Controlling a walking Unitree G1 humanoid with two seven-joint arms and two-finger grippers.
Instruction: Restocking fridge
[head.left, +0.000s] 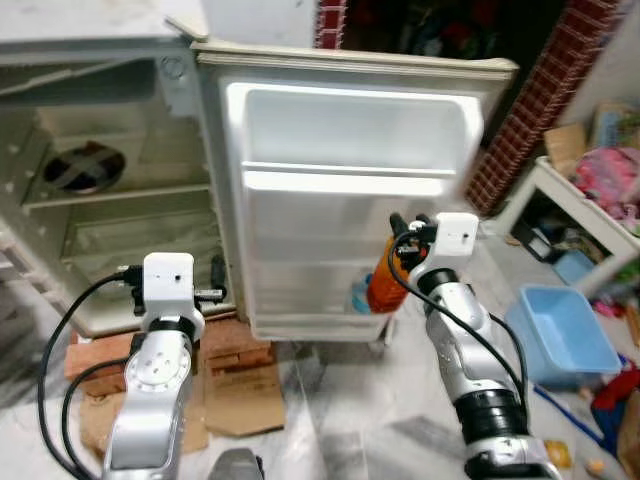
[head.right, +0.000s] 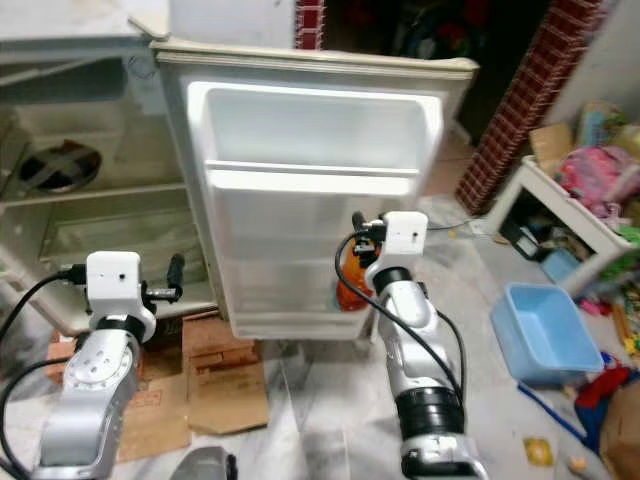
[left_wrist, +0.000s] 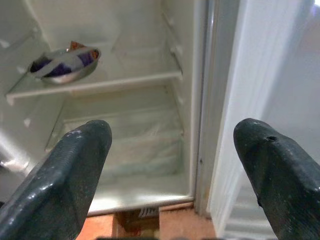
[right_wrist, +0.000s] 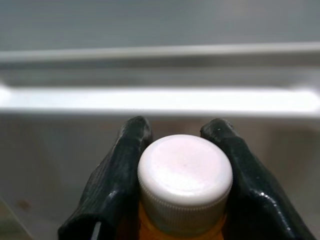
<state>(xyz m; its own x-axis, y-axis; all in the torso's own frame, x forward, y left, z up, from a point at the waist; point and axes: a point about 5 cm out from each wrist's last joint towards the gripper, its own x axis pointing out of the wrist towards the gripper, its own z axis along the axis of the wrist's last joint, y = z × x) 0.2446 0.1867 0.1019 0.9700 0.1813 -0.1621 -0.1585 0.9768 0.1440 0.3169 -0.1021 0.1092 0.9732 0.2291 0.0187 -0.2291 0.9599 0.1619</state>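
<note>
An orange bottle (head.left: 383, 283) with a white cap (right_wrist: 184, 172) hangs at the lower shelf of the open fridge door (head.left: 350, 200). My right gripper (right_wrist: 180, 150) is shut on the bottle's neck, its black fingers (right_wrist: 120, 180) pressed on either side of the cap. A blue-labelled item (head.left: 360, 297) stands in the door's bottom shelf beside the bottle. My left gripper (left_wrist: 172, 145) is open with nothing between its fingers, held in front of the fridge's lower compartment (head.left: 140, 250). A metal bowl (left_wrist: 64, 65) with dark contents sits on the fridge's middle shelf.
Bricks and flattened cardboard (head.left: 240, 380) lie on the floor under the fridge front. A blue plastic tub (head.left: 565, 335) stands on the floor to the right. Beyond it is a white low table (head.left: 585, 215) with colourful clutter. A red brick pillar (head.left: 535, 110) rises behind.
</note>
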